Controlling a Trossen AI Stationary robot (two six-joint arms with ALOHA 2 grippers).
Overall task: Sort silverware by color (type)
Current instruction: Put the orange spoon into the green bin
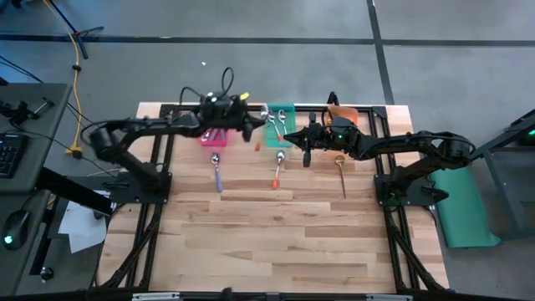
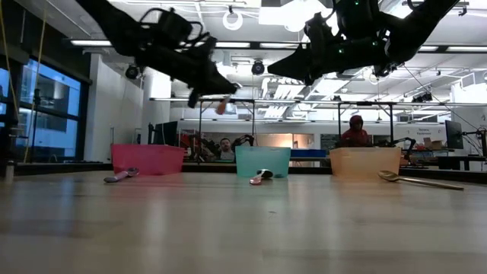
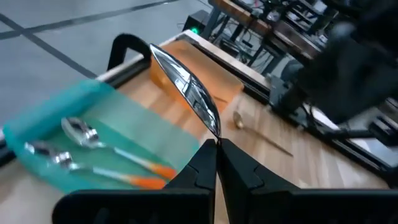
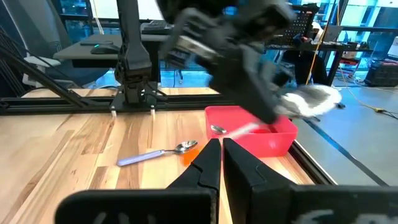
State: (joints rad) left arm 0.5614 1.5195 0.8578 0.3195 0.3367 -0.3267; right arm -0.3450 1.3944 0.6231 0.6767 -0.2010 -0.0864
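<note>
Above the wooden table (image 1: pixel 251 226), left hand (image 3: pixel 216 146) clamped on a spoon (image 3: pixel 186 87) beside the teal bin (image 3: pixel 43 124).

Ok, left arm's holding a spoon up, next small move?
Probably ease the left gripper over the teal bin and release: it is shut on a spoon, seemingly orange-handled, and that bin holds two orange-handled spoons. The right gripper waits shut nearby.

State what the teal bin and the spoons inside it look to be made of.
Teal bin: likely translucent plastic, since the wood shows faintly through its walls. Spoons in it: shiny, mirror-like bowls suggest polished metal; the matte orange handles look like plastic.
</note>
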